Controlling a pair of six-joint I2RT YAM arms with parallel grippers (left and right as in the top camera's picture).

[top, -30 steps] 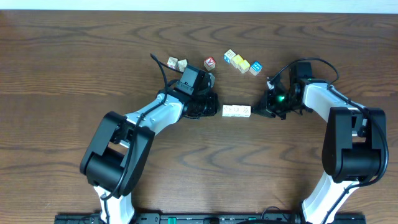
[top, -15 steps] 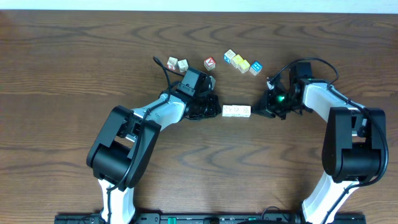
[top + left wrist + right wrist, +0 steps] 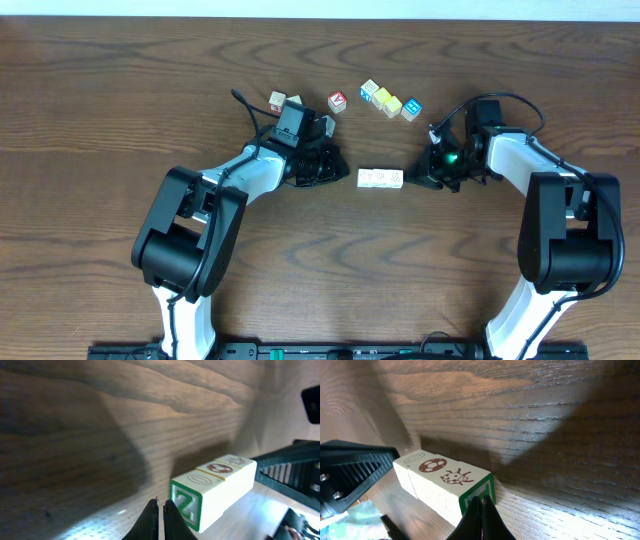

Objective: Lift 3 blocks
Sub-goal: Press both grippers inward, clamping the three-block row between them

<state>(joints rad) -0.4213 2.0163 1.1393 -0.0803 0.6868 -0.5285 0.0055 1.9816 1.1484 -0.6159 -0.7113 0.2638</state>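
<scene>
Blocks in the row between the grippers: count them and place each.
3, touching in one row: the ladybug block nearest the right gripper, the football block in the middle, the Z block nearest the left gripper. None seems hidden.

The overhead camera looks straight down on the whole table (image 3: 90, 110). Each wrist camera sits low and very close, looking past the left gripper (image 3: 160, 509) and right gripper (image 3: 481, 504) at opposite ends of the row of blocks (image 3: 380, 178), which all three views share.
</scene>
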